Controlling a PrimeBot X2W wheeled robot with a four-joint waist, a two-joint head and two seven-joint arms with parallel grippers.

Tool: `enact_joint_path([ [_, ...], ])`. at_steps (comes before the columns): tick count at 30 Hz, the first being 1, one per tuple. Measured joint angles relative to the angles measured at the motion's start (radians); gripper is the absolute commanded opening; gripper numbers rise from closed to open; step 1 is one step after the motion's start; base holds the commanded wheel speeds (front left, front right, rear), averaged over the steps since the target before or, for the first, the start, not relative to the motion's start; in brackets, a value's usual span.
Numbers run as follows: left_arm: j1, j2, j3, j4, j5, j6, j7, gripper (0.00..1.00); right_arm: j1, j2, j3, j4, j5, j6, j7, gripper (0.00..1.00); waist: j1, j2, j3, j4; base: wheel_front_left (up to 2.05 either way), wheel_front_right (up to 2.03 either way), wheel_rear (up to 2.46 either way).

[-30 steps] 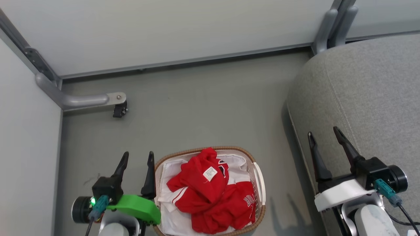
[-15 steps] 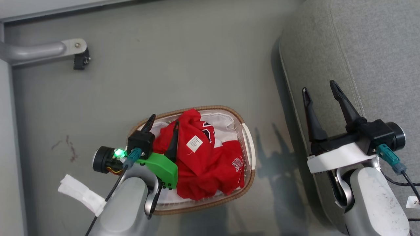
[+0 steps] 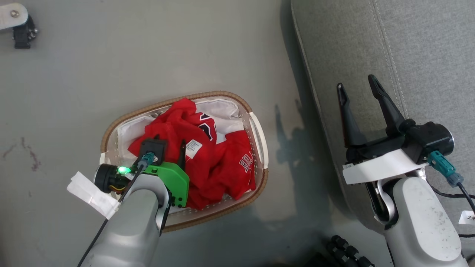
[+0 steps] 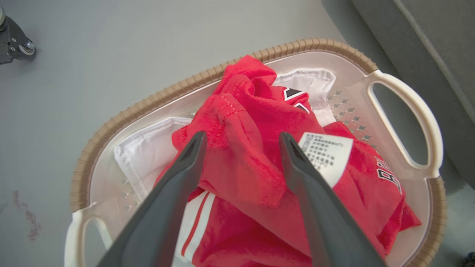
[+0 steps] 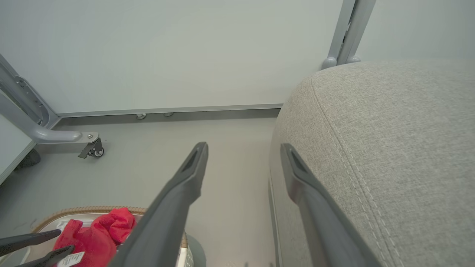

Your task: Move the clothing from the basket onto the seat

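The basket [image 3: 111, 128], oval and white with a brown woven rim, stands on the floor left of the seat [image 3: 408, 44]. The red clothing [image 3: 219, 163] lies crumpled in it over a white liner, a small white label [image 4: 326, 154] facing up. My left gripper [image 3: 169, 148] points down into the basket and is open. In the left wrist view, the left gripper [image 4: 242, 135] has its fingers on either side of a raised fold of clothing [image 4: 252, 148]. My right gripper [image 3: 355, 82] hovers open and empty at the seat's left edge; in the right wrist view the right gripper [image 5: 243, 146] straddles that edge of the seat [image 5: 389, 129].
A grey frame leg with a black caster [image 5: 92, 150] stands on the floor at the far left, below a pale wall panel [image 5: 185, 55]. Bare grey floor [image 3: 167, 55] surrounds the basket. A dark ribbed part [image 3: 345, 248] shows at the bottom edge.
The head camera has tilted down, shifting the whole picture. My left gripper moved from beside the basket's left rim to over the clothing and lowered onto it. The right gripper stayed open.
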Motion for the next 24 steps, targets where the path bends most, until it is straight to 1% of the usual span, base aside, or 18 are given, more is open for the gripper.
enact_joint_path([
  [6, -0.044, 0.000, -0.021, 0.093, -0.050, -0.001, 0.023, 1.00, -0.018, 0.000, 0.006, -0.005, 0.016, 0.000, 0.000, 1.00, 0.0000, 0.0000, 0.046, -0.033, 0.00, 0.00, 0.00],
  [14, -0.065, 0.000, -0.060, 0.173, -0.104, -0.004, 0.132, 1.00, -0.032, 0.000, 0.018, -0.007, 0.032, 0.000, 0.000, 1.00, 0.0000, 0.0000, 0.085, -0.060, 0.00, 0.00, 0.00],
  [15, -0.068, 0.000, -0.063, 0.179, -0.110, -0.003, 0.144, 0.92, -0.034, 0.000, 0.019, -0.007, 0.035, 0.000, 0.000, 1.00, 0.0000, 0.0000, 0.088, -0.063, 0.00, 0.00, 0.00],
  [17, -0.070, 0.000, -0.068, 0.188, -0.119, -0.001, 0.157, 0.53, -0.034, 0.000, 0.021, -0.007, 0.036, 0.000, 0.000, 1.00, -0.0001, 0.0000, 0.090, -0.066, 0.00, 0.00, 0.00],
  [20, -0.070, 0.000, -0.072, 0.196, -0.130, 0.001, 0.167, 0.28, -0.034, 0.000, 0.024, -0.007, 0.036, 0.000, 0.000, 1.00, -0.0001, 0.0000, 0.090, -0.068, 0.00, 0.00, 0.00],
  [21, -0.070, 0.000, -0.074, 0.199, -0.133, 0.002, 0.168, 0.04, -0.034, 0.000, 0.025, -0.007, 0.036, 0.000, 0.000, 1.00, -0.0001, 0.0000, 0.090, -0.069, 0.00, 0.00, 0.00],
  [22, -0.070, 0.000, -0.075, 0.202, -0.140, 0.002, 0.170, 0.00, -0.034, 0.000, 0.025, -0.008, 0.036, 0.000, 0.000, 1.00, -0.0001, 0.0000, 0.091, -0.070, 0.00, 0.00, 0.00],
  [24, -0.070, 0.000, -0.078, 0.207, -0.147, 0.003, 0.170, 0.00, -0.034, 0.000, 0.025, -0.008, 0.036, 0.000, 0.000, 1.00, -0.0001, 0.0000, 0.091, -0.072, 0.00, 0.00, 0.00],
])
